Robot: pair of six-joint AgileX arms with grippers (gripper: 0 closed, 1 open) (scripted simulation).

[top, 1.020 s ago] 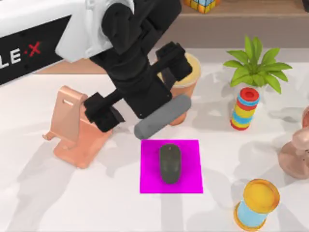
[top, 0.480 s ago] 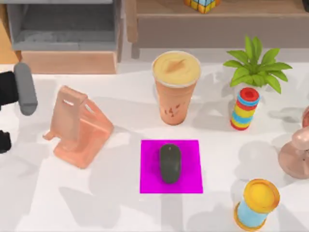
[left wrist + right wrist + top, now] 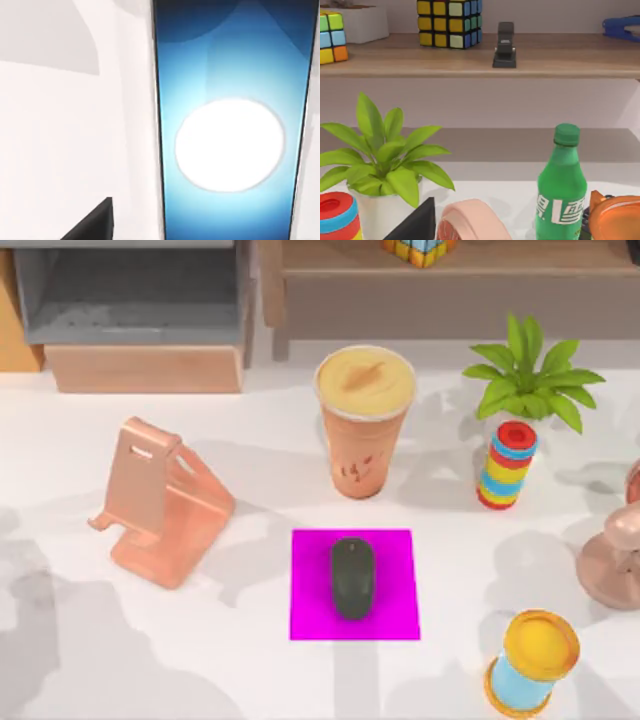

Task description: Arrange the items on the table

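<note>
The dark grey mouse (image 3: pixel 352 577) lies lengthwise on a magenta square pad (image 3: pixel 400 615) in the middle of the white table (image 3: pixel 250 670). Behind it stands the tall orange cup (image 3: pixel 364 420) with its creamy yellow top, upright. In the left wrist view the smartphone (image 3: pixel 230 145) is very close, its blue-white screen glowing, lying flat on the table (image 3: pixel 60 150). A dark part of my left gripper (image 3: pixel 92 225) is beside the phone and apart from it. A dark part of my right gripper (image 3: pixel 415 222) is in the right wrist view.
A copper phone stand (image 3: pixel 160 502) stands left of the pad. At the right are a potted plant (image 3: pixel 530 380), a striped ring stack (image 3: pixel 508 466), a yellow-and-blue spool (image 3: pixel 533 660) and a copper object (image 3: pixel 612 560). The right wrist view has a green bottle (image 3: pixel 562 185).
My left arm, above the cup and stand a second ago, has swung away to the left and left the top view. The cup, mouse and stand stay put.
</note>
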